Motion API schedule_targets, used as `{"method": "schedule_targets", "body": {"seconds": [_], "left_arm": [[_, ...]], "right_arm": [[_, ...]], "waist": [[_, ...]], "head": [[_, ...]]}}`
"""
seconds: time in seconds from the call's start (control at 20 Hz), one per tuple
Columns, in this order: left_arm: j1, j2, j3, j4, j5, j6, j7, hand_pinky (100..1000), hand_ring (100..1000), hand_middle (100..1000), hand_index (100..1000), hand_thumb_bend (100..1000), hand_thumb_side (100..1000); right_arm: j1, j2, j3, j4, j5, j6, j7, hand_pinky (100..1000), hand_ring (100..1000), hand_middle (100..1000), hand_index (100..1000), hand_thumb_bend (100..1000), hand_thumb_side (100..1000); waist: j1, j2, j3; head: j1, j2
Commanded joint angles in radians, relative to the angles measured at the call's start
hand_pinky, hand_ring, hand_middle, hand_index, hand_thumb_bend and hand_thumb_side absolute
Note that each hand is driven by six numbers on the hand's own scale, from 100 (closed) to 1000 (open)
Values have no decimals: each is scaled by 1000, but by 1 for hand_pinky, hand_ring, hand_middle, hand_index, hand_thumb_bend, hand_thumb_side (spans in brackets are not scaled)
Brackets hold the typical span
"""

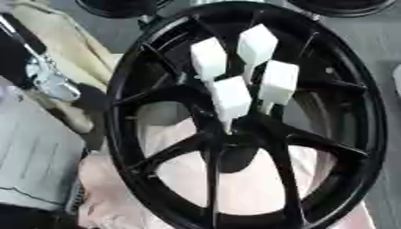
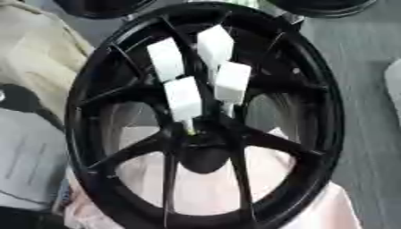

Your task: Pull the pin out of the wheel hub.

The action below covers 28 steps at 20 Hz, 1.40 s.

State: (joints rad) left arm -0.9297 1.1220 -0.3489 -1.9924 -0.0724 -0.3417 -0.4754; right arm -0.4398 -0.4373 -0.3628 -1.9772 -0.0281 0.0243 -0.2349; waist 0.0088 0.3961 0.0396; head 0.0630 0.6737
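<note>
A black and silver part that looks like the left hand (image 1: 49, 80) shows at the left edge, just beside the rim of the wheel (image 1: 125, 112). I cannot tell if it is open or closed, and it holds nothing I can see. The right hand is not in sight at all. The big black wheel stands tipped up and faces us, I think so the middle is easy to reach. Its thin spokes all run in to the wheel hub (image 1: 228, 143) - the dark round part in the middle. Four pins stick out of the hub toward us, close together in a bunch. Each has a chunky white block on top and a thin stem going down into the hub. The lowest pin (image 1: 232, 99) is nearest to the middle, and its stem is in the hub, so no pin looks pulled out yet. Soft pink stuff (image 1: 235, 188) shows through the gaps - maybe a cloth behind the wheel.
</note>
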Motion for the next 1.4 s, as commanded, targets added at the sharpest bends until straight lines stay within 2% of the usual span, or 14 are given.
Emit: {"method": "schedule_targets", "body": {"seconds": [0.05, 0.25, 0.35, 0.5, 0.6, 0.75, 1.0, 1.4], "left_arm": [[3, 51, 39, -8, 11, -19, 16, 709, 631, 639, 779, 579, 396], [72, 86, 116, -8, 17, 46, 118, 675, 591, 593, 751, 504, 440], [132, 104, 181, -8, 36, 116, 226, 653, 565, 566, 737, 460, 460], [235, 115, 280, -8, 121, 262, 414, 625, 538, 538, 728, 378, 483], [274, 119, 318, -8, 182, 314, 497, 620, 534, 534, 727, 381, 472], [291, 125, 335, -8, 221, 326, 538, 621, 536, 536, 728, 403, 468], [282, 125, 318, -8, 210, 315, 520, 625, 538, 540, 732, 435, 484], [275, 117, 308, -8, 193, 322, 501, 625, 535, 537, 732, 430, 490]], "right_arm": [[-10, -35, -7, -23, 9, -6, 3, 749, 565, 534, 650, 402, 294], [-12, -38, -8, -23, 8, -10, 2, 749, 565, 535, 650, 401, 291], [-12, -40, -11, -23, 7, -14, -2, 749, 566, 535, 650, 398, 290], [-10, -43, -15, -23, 5, -17, -9, 749, 564, 534, 649, 398, 289], [-10, -43, -16, -23, 5, -18, -12, 749, 565, 534, 650, 397, 289], [-14, -41, -14, -23, 3, -18, -10, 749, 565, 534, 650, 396, 289], [-20, -42, -8, -23, 0, -20, -3, 748, 565, 535, 651, 397, 286], [-25, -48, -4, -23, -5, -22, 0, 748, 567, 536, 652, 395, 282]], "waist": [[-2, -13, 1], [-7, -6, -3], [-9, -4, -6], [-12, 0, -4], [-13, 1, -4], [-13, 2, -3], [-18, 2, -7], [-22, -6, -9]], "head": [[-1, -15], [-3, -20], [-6, -23], [-14, -24], [-17, -24], [-17, -25], [-12, -24], [-4, -24]]}}
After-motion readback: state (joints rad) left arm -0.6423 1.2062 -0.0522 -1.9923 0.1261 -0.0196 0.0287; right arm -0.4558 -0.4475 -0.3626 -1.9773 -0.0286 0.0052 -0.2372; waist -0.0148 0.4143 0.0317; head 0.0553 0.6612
